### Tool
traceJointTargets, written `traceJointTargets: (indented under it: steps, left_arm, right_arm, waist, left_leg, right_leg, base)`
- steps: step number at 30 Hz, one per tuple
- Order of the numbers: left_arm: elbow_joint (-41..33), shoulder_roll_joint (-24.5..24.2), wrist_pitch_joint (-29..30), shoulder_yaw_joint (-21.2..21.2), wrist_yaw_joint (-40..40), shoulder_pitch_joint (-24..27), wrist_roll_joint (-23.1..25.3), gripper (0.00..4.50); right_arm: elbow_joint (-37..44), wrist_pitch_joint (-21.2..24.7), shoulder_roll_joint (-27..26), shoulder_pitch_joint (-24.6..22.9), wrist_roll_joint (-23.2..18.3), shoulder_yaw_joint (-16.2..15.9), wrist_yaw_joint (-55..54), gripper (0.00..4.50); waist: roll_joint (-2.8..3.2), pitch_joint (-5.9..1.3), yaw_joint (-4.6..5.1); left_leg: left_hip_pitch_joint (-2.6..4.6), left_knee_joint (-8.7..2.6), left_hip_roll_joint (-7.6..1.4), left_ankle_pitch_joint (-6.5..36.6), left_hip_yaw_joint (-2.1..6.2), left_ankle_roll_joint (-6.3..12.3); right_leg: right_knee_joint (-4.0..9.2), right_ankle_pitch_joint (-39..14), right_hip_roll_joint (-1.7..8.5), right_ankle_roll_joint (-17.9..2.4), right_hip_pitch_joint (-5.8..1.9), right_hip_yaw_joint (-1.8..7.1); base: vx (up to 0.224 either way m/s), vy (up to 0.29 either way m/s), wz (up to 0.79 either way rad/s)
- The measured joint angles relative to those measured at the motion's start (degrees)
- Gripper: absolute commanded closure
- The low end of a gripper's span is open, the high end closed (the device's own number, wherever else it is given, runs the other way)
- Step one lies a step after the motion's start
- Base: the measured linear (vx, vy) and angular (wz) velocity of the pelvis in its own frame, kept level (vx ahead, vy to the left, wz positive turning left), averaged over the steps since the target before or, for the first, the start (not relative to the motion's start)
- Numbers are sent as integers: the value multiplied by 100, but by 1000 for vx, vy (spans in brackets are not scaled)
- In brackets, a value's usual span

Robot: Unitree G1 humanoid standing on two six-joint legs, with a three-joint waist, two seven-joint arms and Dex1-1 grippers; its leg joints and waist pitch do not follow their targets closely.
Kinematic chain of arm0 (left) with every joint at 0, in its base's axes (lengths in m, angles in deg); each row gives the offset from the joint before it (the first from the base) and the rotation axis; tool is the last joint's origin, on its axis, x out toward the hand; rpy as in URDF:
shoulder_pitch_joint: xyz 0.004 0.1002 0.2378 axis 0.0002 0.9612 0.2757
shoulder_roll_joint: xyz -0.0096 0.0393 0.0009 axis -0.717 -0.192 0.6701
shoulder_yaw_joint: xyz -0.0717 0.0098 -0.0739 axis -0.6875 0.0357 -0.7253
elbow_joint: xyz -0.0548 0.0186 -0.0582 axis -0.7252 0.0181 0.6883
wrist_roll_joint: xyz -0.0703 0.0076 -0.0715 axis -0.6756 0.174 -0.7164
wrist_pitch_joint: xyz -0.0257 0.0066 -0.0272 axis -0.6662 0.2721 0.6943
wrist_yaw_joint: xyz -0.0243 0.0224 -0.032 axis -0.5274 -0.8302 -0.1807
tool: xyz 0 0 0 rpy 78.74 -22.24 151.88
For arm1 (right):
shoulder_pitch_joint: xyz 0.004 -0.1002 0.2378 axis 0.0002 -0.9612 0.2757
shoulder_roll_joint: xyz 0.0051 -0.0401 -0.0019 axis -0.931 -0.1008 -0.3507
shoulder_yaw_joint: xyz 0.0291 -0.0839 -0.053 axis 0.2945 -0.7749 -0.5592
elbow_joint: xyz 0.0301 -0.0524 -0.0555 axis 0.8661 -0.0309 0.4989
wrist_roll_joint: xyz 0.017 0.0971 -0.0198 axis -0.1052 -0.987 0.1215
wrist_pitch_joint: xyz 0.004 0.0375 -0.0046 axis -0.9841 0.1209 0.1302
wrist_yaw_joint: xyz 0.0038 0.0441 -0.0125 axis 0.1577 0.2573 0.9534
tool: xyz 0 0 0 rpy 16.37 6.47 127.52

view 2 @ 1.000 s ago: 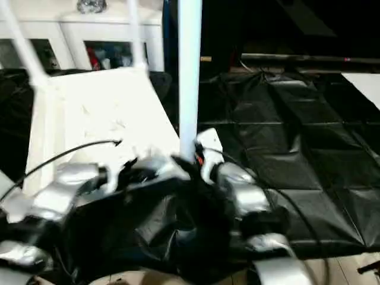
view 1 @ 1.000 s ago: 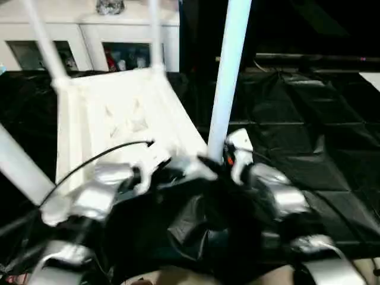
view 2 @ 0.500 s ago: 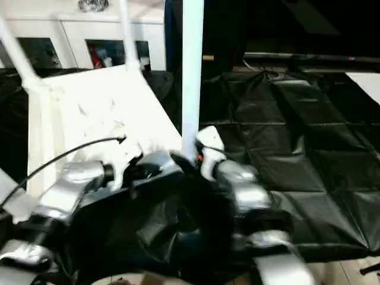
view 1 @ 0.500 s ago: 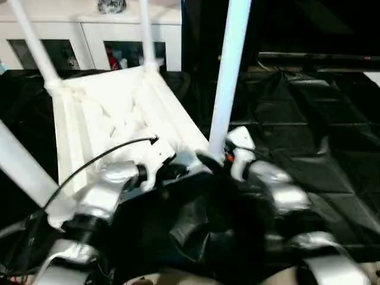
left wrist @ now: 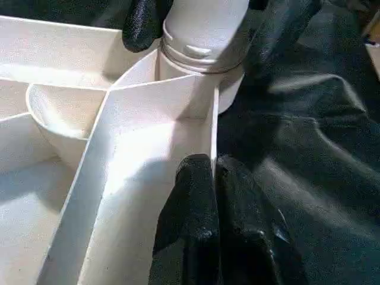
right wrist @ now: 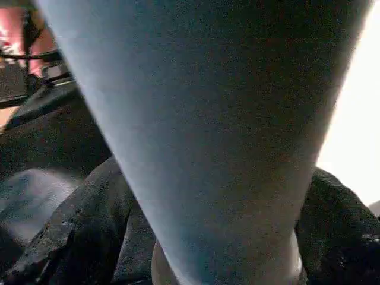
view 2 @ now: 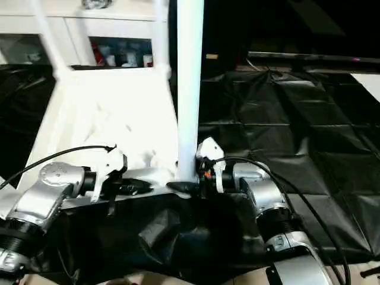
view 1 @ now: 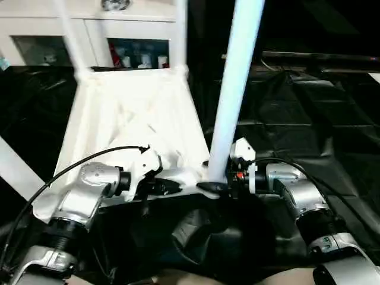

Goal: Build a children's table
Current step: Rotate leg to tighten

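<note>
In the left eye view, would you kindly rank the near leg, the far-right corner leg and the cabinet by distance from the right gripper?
1. Near leg: in the right gripper.
2. Far-right corner leg: at the tabletop's far corner.
3. Cabinet: behind everything.

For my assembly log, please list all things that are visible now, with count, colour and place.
tabletop: one, white, upside down on the black sheet, ribbed underside up.
legs: four, white, standing up from the corner sockets; near right leg, near left leg, two far ones.
sheet: one, black, quilted, covering the work table.
cabinet: one, white, glass doors, behind the tabletop.
left gripper: black fingers pinching the tabletop's near edge wall.
right gripper: black fingers around the base of the near right leg.
</note>
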State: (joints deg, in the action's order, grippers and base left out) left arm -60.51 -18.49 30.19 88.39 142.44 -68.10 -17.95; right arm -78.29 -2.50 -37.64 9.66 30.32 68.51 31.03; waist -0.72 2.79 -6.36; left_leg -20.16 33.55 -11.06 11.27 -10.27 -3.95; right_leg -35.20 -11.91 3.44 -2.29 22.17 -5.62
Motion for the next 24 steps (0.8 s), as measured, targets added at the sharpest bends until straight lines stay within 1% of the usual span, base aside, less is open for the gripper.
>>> traceJointTargets:
  steps: [3, 4, 6, 7, 10, 12, 13, 16, 17, 18, 20, 24]
  left_arm:
    - [-38, -78, 8, 19, 118, 32, -53, 450]
    - [-45, -91, 7, 30, 137, 41, -69, 450]
    - [-51, -106, 7, 52, 166, 43, -91, 450]
    - [-51, -108, 7, 54, 176, 45, -96, 450]
    - [-60, -92, 7, 57, 188, 51, -104, 450]
    - [-66, -67, 4, 58, 124, 52, -103, 450]
    - [-65, -41, 4, 58, 73, 51, -94, 450]
    - [-53, 82, 4, 52, -187, 47, -42, 450]
    - [-18, 153, 6, 41, -323, 16, 8, 450]
    - [60, 252, 18, 25, -522, -48, 69, 450]
    - [148, 388, 29, 7, -779, -105, 160, 450]
    - [419, 730, 101, -10, -1465, -314, 362, 450]
  right_arm:
    - [3, 66, 21, 12, -37, -38, 126, 109]
    - [3, 80, 18, 15, -40, -52, 161, 121]
    - [3, 97, 16, 15, -61, -82, 186, 121]
    - [5, 102, 13, 14, -70, -93, 187, 144]
    - [34, 123, -12, 12, -78, -102, 183, 158]
    - [54, 114, -9, -1, -77, -90, 140, 181]
    - [56, 101, -14, -19, -77, -71, 83, 181]
    - [61, 74, -65, -88, -73, 51, -254, 187]
    - [45, 64, -136, -112, -57, 137, -491, 189]
    - [7, 57, -220, -114, -19, 261, -840, 191]
    - [-71, 34, -341, -105, 31, 402, -1318, 193]
    - [-440, -34, -728, 60, 109, 736, -2628, 195]
  waist:
    - [-2, 1, -11]
    - [-2, 1, -12]
    - [-2, 1, -18]
    - [-4, 1, -17]
    - [-5, 2, -24]
    - [-5, 1, -29]
    - [-5, 1, -30]
    - [-4, 1, -21]
    - [-4, 1, -11]
    - [-3, 1, 3]
    - [-1, 0, 17]
    - [15, -8, 95]
  left_leg:
    - [-1, 0, 0, 0, 0, 1]
    - [-1, 0, 0, 0, 0, 0]
    - [-2, 1, 0, 0, -1, 0]
    - [-2, 1, 0, 0, -1, 0]
    - [-2, 2, 0, 0, -1, -1]
    - [-1, 2, 0, 0, -1, -1]
    - [-1, 2, 0, 0, -1, -2]
    - [9, 5, 0, 6, -1, -15]
    - [13, 5, 0, 4, -1, -17]
    - [17, 6, 0, 1, -1, -21]
    - [17, 4, 1, 0, -1, -25]
    - [17, 1, 2, -3, 0, -29]
  right_leg:
    - [0, 0, 0, 0, 1, 0]
    - [0, 0, 0, 0, 1, 0]
    - [0, 0, 0, 0, 1, 0]
    - [0, 0, 0, 0, 1, 0]
    - [0, 0, 0, 0, 1, 0]
    - [-2, 0, 0, 0, 1, 0]
    - [-3, 0, 0, 0, 1, 0]
    - [-10, 1, 1, -1, -4, 2]
    - [-12, 3, 1, -3, -7, 2]
    - [-15, 7, 1, -6, -7, 3]
    - [-15, 11, 1, -9, -11, 4]
    - [-19, 6, 0, 4, -15, 6]
  base:
    - [0, 0, 0]
    - [0, 0, 0]
    - [0, 0, 0]
    - [0, 0, 0]
    - [0, 0, 0]
    - [0, 0, 0]
    - [0, 0, 0]
    - [0, 0, 0]
    - [0, 0, 0]
    - [0, 0, 0]
    - [0, 0, 0]
    - [0, 0, 0]
